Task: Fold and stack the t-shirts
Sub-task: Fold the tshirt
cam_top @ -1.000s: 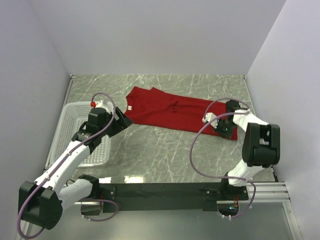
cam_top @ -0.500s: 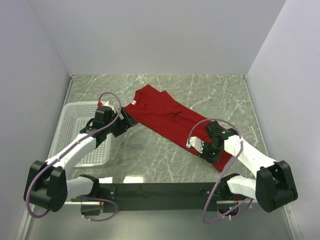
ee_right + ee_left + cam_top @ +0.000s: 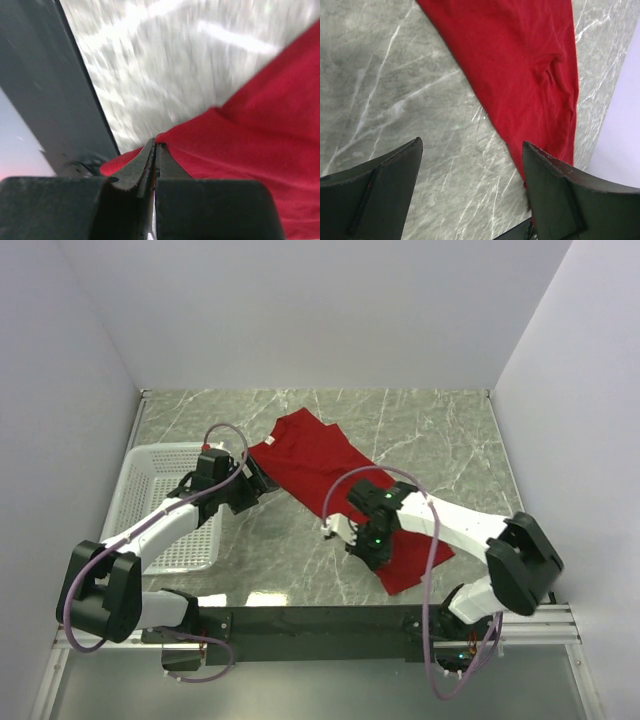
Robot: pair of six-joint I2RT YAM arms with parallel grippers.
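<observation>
The plain deep-red cloth t-shirt (image 3: 320, 455) lies narrow, its long axis running far-left to near-right; right pincer (image 3: 364, 539) clenched on it, left pincer (image 3: 256, 481) released.

No legible text, brand, number or sign anywhere. Nothing printed to read on the red t-shirt (image 3: 312, 455) across mid-frame, nor on the white mesh basket (image 3: 150, 450) at the left edge. Nothing readable in either wrist view.

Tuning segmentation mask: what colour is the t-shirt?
Plain deep red t-shirt; clearest from the top external view.
</observation>
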